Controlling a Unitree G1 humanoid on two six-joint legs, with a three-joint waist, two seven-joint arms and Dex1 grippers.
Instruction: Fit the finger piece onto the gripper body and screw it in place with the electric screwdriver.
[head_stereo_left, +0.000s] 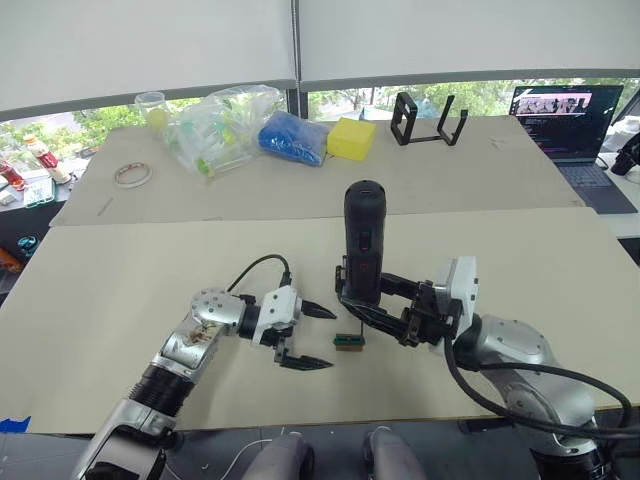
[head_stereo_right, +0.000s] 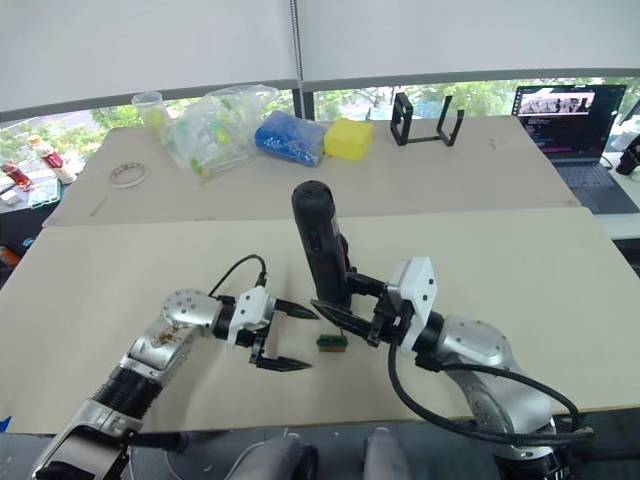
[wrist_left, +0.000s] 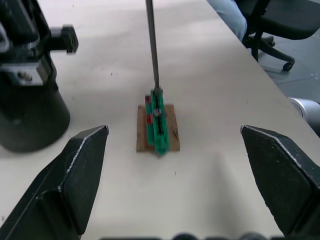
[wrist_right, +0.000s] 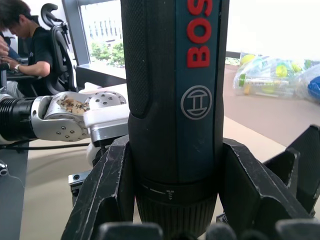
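Right gripper (head_stereo_left: 372, 305) clamps the electric screwdriver (head_stereo_left: 362, 243) upright, its bit (wrist_left: 152, 45) touching down on the green-and-brown block (wrist_left: 157, 128), which lies straight ahead of the spread, empty left gripper (head_stereo_left: 318, 338), the nearer one.

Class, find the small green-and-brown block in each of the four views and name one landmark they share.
Left eye: green-and-brown block on the table, lower centre.
Right eye, lower centre.
Left wrist, centre, between the open left end effector's fingers.
Right wrist: not visible.
Shared landmark: the electric screwdriver, its bit on the block.
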